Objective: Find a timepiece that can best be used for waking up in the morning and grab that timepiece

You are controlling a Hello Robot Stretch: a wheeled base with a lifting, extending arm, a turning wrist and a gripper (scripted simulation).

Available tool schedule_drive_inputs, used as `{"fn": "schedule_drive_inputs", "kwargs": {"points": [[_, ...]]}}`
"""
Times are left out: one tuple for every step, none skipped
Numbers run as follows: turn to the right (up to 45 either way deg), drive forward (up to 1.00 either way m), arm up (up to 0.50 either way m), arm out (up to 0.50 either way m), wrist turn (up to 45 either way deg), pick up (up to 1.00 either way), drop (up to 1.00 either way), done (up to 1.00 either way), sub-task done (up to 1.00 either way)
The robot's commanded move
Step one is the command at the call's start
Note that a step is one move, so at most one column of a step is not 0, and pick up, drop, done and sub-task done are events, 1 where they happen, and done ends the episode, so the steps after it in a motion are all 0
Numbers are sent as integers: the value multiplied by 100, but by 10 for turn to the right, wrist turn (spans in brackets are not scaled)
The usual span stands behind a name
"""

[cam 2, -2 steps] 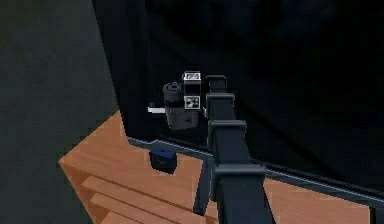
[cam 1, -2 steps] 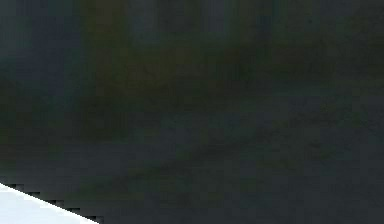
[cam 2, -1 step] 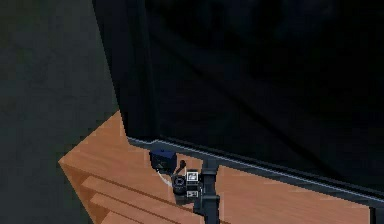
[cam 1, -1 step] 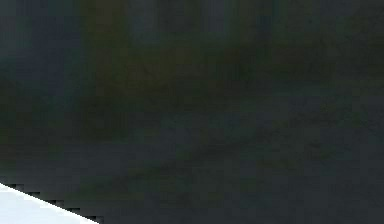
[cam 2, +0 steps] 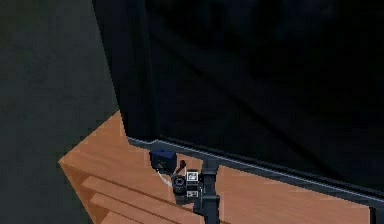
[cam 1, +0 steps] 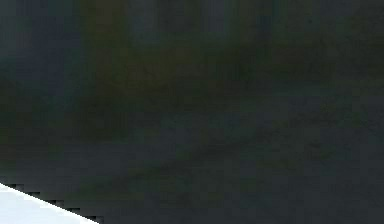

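Fingers (cam 2: 168,171) near small dark thing (cam 2: 160,156) by black panel (cam 2: 260,80) on tabletop (cam 2: 95,165) (spread or not: cannot tell). Risk: arm (cam 2: 207,200) bumps panel.

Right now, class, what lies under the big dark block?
A brown wooden top carries the dark block; a small dark thing sits at its foot. The wood beneath it is covered.

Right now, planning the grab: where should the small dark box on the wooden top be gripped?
Probably grip the small dark box across its sides, coming from the bare wooden top: the big black panel stands right behind it, blocking that side.
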Motion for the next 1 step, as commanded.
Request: {"fn": "schedule_drive_inputs", "kwargs": {"points": [[0,0,10,0,0,0,0,0,0]]}}
